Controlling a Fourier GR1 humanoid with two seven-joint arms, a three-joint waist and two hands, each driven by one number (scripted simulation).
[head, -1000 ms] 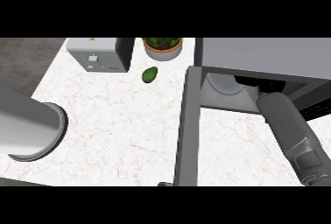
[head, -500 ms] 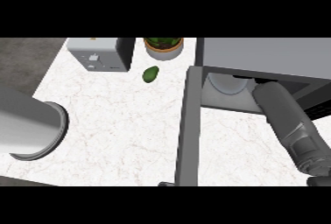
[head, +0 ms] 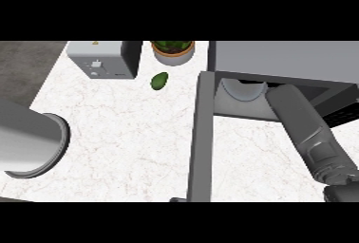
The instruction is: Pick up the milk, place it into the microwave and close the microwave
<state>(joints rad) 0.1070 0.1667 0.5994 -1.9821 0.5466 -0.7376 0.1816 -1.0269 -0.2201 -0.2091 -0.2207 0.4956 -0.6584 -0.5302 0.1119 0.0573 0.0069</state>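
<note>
Turntable plate inside open microwave (head: 280, 57), beside right forearm (head: 301, 123); impossible to tell right hand's (head: 344, 193) grip.

No readable text anywhere; small marks on the toaster (head: 104, 60) are illegible.

- Toaster (head: 101, 60) at the rear left of the counter (head: 126, 137) I work; potted plant (head: 172, 50) to its right.
- Green vegetable (head: 160, 80) before the plant.
- Microwave (head: 280, 59) at right.
</note>
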